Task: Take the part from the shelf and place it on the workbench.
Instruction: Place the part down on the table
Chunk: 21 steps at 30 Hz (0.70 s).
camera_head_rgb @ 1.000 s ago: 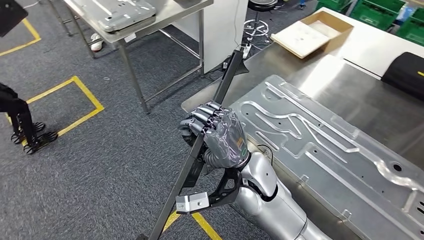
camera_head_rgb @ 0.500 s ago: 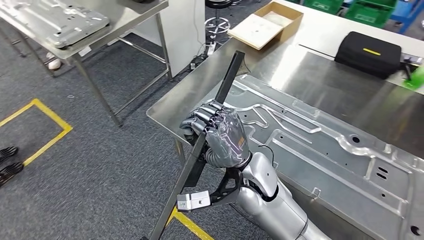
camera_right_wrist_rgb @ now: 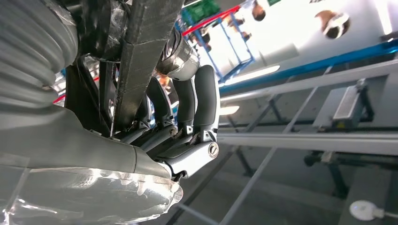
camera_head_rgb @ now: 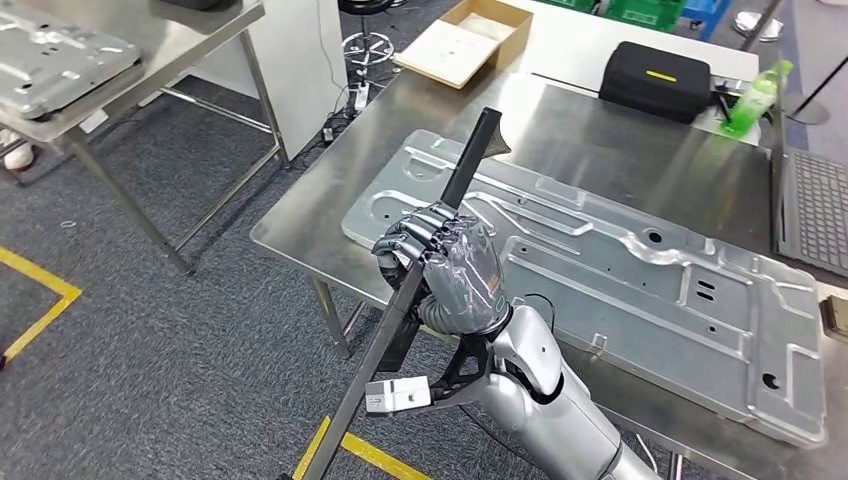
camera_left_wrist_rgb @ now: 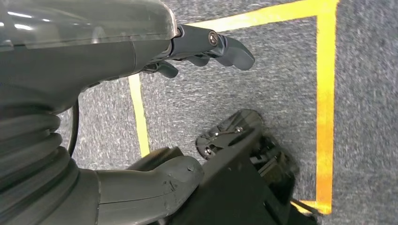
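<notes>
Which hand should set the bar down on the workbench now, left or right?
Right. The right hand already grips the long black bar, whose upper end reaches over the steel workbench and the grey panel. The left hand hangs over the carpet floor, holding nothing.

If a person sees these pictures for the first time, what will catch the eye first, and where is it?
First comes the right hand at the centre of the head view, gripping a long black bar that slants from low left up over the table edge. Next is the large stamped metal panel lying flat on the steel workbench to the hand's right. At the bench's far side lie a black case and an open cardboard box.
</notes>
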Motion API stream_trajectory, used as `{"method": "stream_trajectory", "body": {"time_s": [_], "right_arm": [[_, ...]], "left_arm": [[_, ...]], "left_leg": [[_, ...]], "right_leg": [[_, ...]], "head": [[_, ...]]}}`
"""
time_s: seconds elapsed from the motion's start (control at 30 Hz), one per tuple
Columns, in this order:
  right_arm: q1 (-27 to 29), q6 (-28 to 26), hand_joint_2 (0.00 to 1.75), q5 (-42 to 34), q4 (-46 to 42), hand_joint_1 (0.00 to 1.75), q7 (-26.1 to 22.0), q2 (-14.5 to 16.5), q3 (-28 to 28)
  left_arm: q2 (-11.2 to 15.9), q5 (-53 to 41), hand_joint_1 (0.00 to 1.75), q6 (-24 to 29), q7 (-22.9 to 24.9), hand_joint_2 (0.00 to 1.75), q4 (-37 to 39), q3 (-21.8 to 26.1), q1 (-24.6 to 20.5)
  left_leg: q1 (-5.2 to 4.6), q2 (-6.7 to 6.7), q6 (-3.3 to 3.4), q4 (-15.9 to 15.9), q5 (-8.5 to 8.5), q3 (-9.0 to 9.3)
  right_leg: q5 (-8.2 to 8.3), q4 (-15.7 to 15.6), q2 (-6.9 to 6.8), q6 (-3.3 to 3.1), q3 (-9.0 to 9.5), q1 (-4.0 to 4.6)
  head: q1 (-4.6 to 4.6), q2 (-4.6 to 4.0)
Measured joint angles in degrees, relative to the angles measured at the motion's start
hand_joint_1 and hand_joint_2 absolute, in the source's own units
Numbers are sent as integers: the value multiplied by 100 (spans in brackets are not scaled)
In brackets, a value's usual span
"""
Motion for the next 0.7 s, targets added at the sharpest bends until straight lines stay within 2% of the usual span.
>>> {"method": "stream_trajectory", "body": {"time_s": [0.03,0.07,0.13,0.17,0.2,0.27,0.3,0.33,0.37,0.4,0.43,0.47,0.5,0.53,0.57,0.63,0.67,0.7], "right_arm": [[-3,0,175,-1,0,175,0,0,-8],[-3,0,175,-1,1,175,0,-2,-16],[3,-1,175,-1,1,175,1,-7,-35],[4,-2,175,-1,1,175,2,-9,-41],[1,-2,175,-2,1,175,3,-9,-44],[1,-1,175,-3,4,175,5,-5,-45],[6,-1,175,-3,10,175,7,-4,-45],[15,0,175,-3,18,175,7,-3,-45],[23,0,175,-3,27,175,7,-3,-45],[29,0,175,-3,33,175,7,-3,-45],[32,0,175,-3,36,175,7,-3,-45],[34,0,175,-3,36,175,7,-3,-45],[32,-1,175,-3,37,175,7,-3,-45],[32,-1,175,-3,37,175,7,-2,-45],[33,-2,175,-4,39,175,7,-2,-45],[40,-5,175,-7,42,175,7,-3,-49],[44,-8,175,-8,43,175,7,-5,-55],[44,-10,175,-9,44,175,6,-7,-64]], "left_arm": [[1,0,0,-1,-1,175,0,0,-1],[1,0,0,-1,-1,175,0,0,-1],[4,0,0,-2,0,175,0,0,-7],[6,0,0,-2,-1,175,0,0,-12],[9,-1,0,-2,-1,175,0,0,-15],[13,-2,0,-2,-1,175,0,0,-6],[13,-2,0,-3,1,175,0,0,6],[13,-2,0,-4,2,175,0,0,20],[13,-2,0,-5,3,175,0,0,33],[14,-2,0,-6,3,175,0,0,39],[16,-2,0,-5,4,175,0,0,40],[19,-2,0,-5,4,175,0,0,40],[22,-2,0,-5,4,175,0,0,41],[24,-2,0,-5,4,175,0,0,41],[25,-2,0,-6,5,175,0,0,39],[27,-2,0,-6,6,175,0,0,30],[28,-3,0,-5,6,175,0,0,24],[29,-3,0,-5,4,175,0,0,19]], "left_leg": [[-15,45,-26,4,-15,11],[-28,96,-53,3,-26,22],[-37,174,-111,-5,-53,45],[-29,104,-142,29,-99,43],[-17,-29,-172,152,-196,-2],[12,-349,-217,746,-533,-263],[18,-419,-232,1144,-704,-454],[20,-443,-246,1471,-803,-619],[23,-449,-255,1619,-783,-709],[30,-456,-259,1529,-645,-690],[42,-489,-260,1231,-425,-573],[63,-600,-257,834,-214,-408],[79,-731,-252,482,-75,-260],[89,-844,-238,253,-4,-161],[87,-920,-218,155,1,-121],[71,-844,-149,137,21,-118],[71,-776,-103,113,46,-113],[74,-707,-54,86,69,-107]], "right_leg": [[35,-200,-69,-40,100,31],[23,-271,-86,-72,123,58],[49,-303,47,-130,118,49],[67,-331,107,-161,127,28],[89,-359,165,-196,136,4],[113,-382,288,-239,140,-18],[116,-377,356,-247,135,-18],[117,-367,432,-248,130,-18],[114,-353,515,-246,127,-18],[109,-334,597,-241,126,-22],[102,-311,679,-231,125,-28],[90,-284,757,-214,120,-37],[80,-247,829,-188,103,-38],[79,-222,895,-155,78,-40],[87,-211,954,-116,49,-45],[128,-230,1077,-34,8,-54],[121,-215,1034,-2,-9,-54],[62,-132,907,23,-52,-44]], "head": [[0,0],[-1,0],[0,0],[-1,0],[-2,0],[-4,0],[-4,0],[-3,0],[-3,0],[-3,0],[-3,0],[-3,0],[-2,0],[-2,0],[-2,0],[-3,0],[-2,0],[3,0]]}}
